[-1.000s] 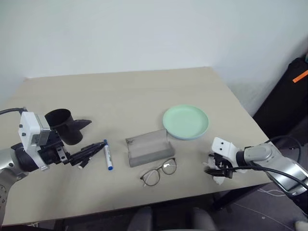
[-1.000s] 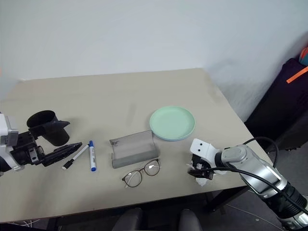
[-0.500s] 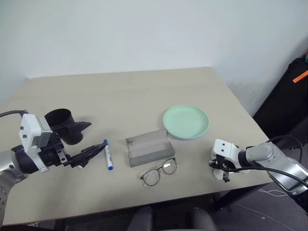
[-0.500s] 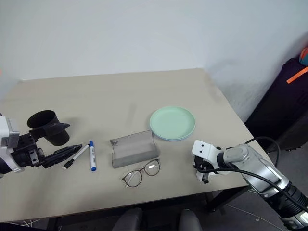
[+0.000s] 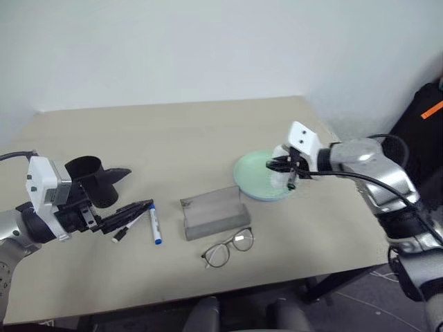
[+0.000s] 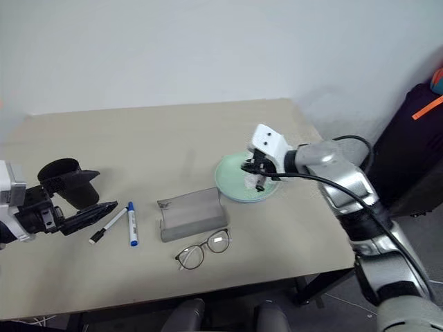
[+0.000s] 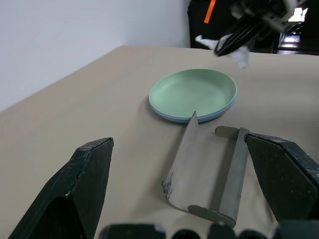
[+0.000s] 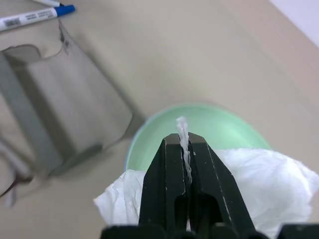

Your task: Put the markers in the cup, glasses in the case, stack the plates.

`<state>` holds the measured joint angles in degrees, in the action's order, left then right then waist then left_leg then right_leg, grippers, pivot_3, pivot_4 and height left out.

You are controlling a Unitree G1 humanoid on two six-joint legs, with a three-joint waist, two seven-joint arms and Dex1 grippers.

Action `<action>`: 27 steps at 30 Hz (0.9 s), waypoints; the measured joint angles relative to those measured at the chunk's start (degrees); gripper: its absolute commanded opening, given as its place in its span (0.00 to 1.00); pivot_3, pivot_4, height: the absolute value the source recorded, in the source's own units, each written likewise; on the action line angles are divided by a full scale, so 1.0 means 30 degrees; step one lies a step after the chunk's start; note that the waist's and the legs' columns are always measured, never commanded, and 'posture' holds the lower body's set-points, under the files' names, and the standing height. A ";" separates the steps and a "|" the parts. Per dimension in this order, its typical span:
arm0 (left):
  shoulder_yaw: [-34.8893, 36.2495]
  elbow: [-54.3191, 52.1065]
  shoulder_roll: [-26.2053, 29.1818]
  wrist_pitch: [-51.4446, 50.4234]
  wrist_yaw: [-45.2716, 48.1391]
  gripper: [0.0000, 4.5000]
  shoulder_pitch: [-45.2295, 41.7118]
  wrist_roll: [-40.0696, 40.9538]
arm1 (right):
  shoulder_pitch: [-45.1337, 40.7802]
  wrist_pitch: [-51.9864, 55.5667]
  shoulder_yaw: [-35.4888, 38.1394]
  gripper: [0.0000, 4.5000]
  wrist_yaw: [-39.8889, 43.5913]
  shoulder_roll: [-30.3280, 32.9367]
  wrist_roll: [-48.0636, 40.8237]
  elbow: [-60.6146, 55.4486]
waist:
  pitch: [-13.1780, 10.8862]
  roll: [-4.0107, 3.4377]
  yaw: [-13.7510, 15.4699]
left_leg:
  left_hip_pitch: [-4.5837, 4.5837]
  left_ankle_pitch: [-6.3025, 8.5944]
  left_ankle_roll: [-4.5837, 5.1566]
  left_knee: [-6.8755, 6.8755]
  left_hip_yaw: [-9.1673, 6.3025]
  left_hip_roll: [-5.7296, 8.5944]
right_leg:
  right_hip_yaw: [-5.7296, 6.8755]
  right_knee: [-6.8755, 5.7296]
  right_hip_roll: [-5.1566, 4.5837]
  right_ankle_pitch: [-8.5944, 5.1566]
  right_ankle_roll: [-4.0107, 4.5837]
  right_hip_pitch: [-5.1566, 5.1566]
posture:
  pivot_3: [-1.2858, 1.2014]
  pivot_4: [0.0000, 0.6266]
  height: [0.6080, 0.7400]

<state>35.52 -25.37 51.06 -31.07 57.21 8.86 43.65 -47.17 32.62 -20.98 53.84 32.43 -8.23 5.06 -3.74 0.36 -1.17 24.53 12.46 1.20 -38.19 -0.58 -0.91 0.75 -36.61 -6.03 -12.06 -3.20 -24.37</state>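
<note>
We identify a plain indoor test room or lab: a bare beige table stands against an unadorned white wall, with loose black cabling alongside.

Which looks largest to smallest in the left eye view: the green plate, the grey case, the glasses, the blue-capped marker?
1. green plate, the widest, though the tissue covers part of it.
2. grey case.
3. glasses; close to the case in width and nearer the camera, so this rank is unsure.
4. blue-capped marker, the slimmest.
</note>
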 measured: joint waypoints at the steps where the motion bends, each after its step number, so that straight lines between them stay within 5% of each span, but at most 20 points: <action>1: -0.0081 0.0021 -0.0003 -0.0009 -0.0077 1.00 -0.0048 -0.0004 | -0.0369 -0.0960 -0.0320 0.01 -0.0256 -0.0674 0.0552 0.1444 | 0.0001 0.0001 -0.0040 | -0.0009 0.0000 -0.0001 0.0000 0.0003 0.0001 | -0.0002 -0.0007 0.0001 0.0010 -0.0007 0.0000 | 0.52 0.00 0.72; 6: -0.0113 0.0014 0.0022 -0.0183 -0.0269 1.00 -0.0100 0.0027 | -0.1635 -0.4853 -0.0708 0.01 -0.1360 -0.3150 0.2162 0.7561 | -0.0004 -0.0007 -0.0083 | 0.0000 -0.0022 0.0023 0.0011 -0.0010 0.0001 | -0.0011 -0.0019 0.0023 0.0064 0.0020 -0.0007 | 0.52 0.00 0.72; 9: 0.0081 -0.0042 0.0033 -0.0382 -0.0359 1.00 0.0008 0.0037 | -0.2342 -0.6754 -0.0685 0.15 -0.1779 -0.3810 0.2913 1.0383 | -0.0009 -0.0015 -0.0100 | -0.0001 -0.0035 0.0041 0.0026 -0.0013 0.0000 | -0.0015 -0.0021 0.0030 0.0068 0.0026 -0.0012 | 0.52 0.00 0.72; 14: 0.0402 -0.0383 0.0032 -0.0544 -0.0531 1.00 0.0245 0.0034 | -0.2873 -0.8344 -0.0389 0.52 -0.1858 -0.3966 0.3602 1.1793 | -0.0010 -0.0024 -0.0128 | -0.0006 -0.0011 -0.0013 0.0051 -0.0014 -0.0001 | -0.0019 -0.0020 0.0033 0.0065 0.0024 -0.0019 | 0.52 0.00 0.72; 16: 0.0389 -0.0451 0.0029 -0.0549 -0.0640 1.00 0.0250 0.0010 | -0.2851 -0.8435 -0.0204 0.52 -0.1584 -0.3741 0.3597 1.1537 | -0.0013 -0.0028 -0.0119 | -0.0005 -0.0014 -0.0017 0.0054 -0.0015 -0.0001 | -0.0020 -0.0020 0.0035 0.0064 0.0022 -0.0020 | 0.52 0.00 0.72; 19: 0.0156 -0.0489 0.0043 -0.0532 -0.0793 1.00 0.0166 -0.0150 | -0.2544 -0.7406 0.0555 0.52 -0.0463 -0.3004 0.2971 0.9654 | -0.0014 -0.0031 -0.0104 | -0.0006 -0.0014 -0.0017 0.0054 -0.0016 -0.0001 | -0.0020 -0.0019 0.0034 0.0060 0.0015 -0.0018 | 0.52 0.00 0.72; 23: -0.2036 -0.0539 0.0656 -0.0728 -0.0688 1.00 -0.0650 -0.0796 | 0.0402 -0.1063 0.3706 0.52 0.4379 0.0634 -0.3357 0.1225 | -0.0013 -0.0034 0.0353 | -0.0001 -0.0039 0.0034 0.0045 -0.0026 0.0000 | -0.0016 -0.0002 0.0030 0.0046 -0.0003 0.0010 | 0.52 0.00 0.72; 27: -0.4948 -0.0584 0.0801 -0.1251 -0.0258 1.00 -0.1716 -0.0874 | 0.2467 0.2262 0.5045 0.56 0.6295 0.3105 -0.6467 -0.3579 | 0.0007 -0.0042 0.0288 | -0.0069 0.0006 -0.0038 0.0050 0.0029 -0.0034 | -0.0013 -0.0007 0.0031 0.0008 0.0016 0.0018 | 0.52 0.00 0.72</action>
<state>20.67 -27.13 53.46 -34.82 56.43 3.71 41.02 -39.77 39.40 -5.85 72.72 41.74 -27.63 -5.68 -3.72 0.24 -0.30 24.33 12.48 1.08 -38.04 -0.49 -1.01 0.71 -36.63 -5.94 -12.04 -3.16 -24.32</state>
